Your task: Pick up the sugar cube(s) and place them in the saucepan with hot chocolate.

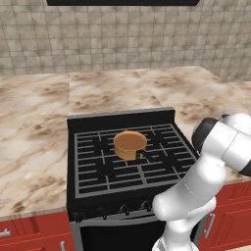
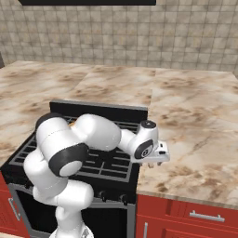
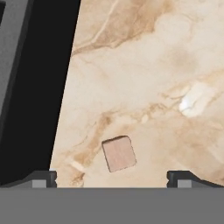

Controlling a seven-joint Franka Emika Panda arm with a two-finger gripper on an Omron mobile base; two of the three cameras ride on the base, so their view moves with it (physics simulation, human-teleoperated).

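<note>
A small pale tan sugar cube (image 3: 118, 153) lies on the marble counter, just right of the stove's black edge. My gripper (image 3: 113, 179) hangs above it, open, with the cube between and slightly ahead of the two fingertips (image 3: 43, 178). In the right base view the gripper (image 2: 156, 162) points down over the counter beside the stove's front right corner. The orange-tan saucepan (image 1: 130, 144), with its flat brown surface, stands on the middle of the stove grate; my arm hides it in the right base view.
The black stove (image 1: 122, 169) with its grates is set into the marble counter (image 2: 195, 139), which runs on both sides. A tiled wall (image 1: 122, 39) closes the back. Red cabinet fronts (image 2: 186, 216) lie below.
</note>
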